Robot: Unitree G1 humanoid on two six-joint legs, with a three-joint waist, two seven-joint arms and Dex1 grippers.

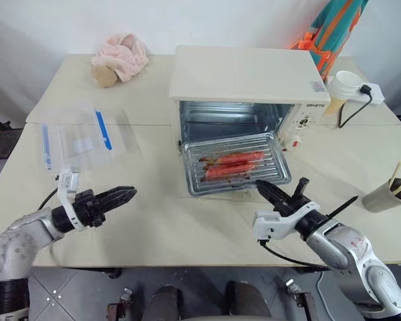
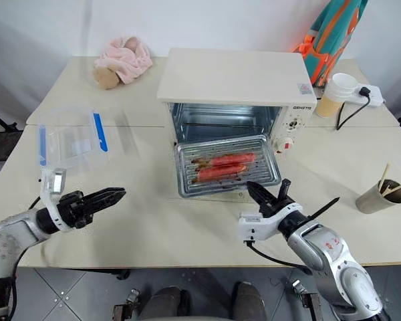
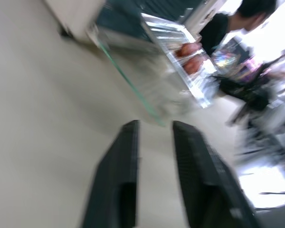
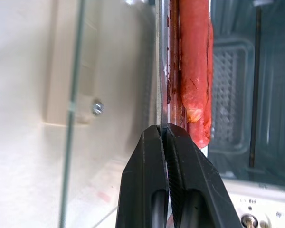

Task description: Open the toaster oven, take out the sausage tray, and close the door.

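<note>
- Head views: the toaster oven (image 1: 244, 83) stands at twelve o'clock on the worktop (image 1: 154, 221), its door (image 2: 220, 192) dropped flat; the sausage tray (image 1: 235, 162) is held above it, half drawn out; the right claw (image 1: 261, 187) is pinched on the tray's near rim at five o'clock; the left claw (image 1: 127, 194) hovers at eight o'clock, fingers apart, empty.
- Left wrist view: blurred; the door's glass edge is barely legible.
- Right wrist view: fingertips (image 4: 154, 142) clamp thin metal rim; likely stiff, light, greasy, so the tray may tip from one edge; the far rim is cut off.
</note>
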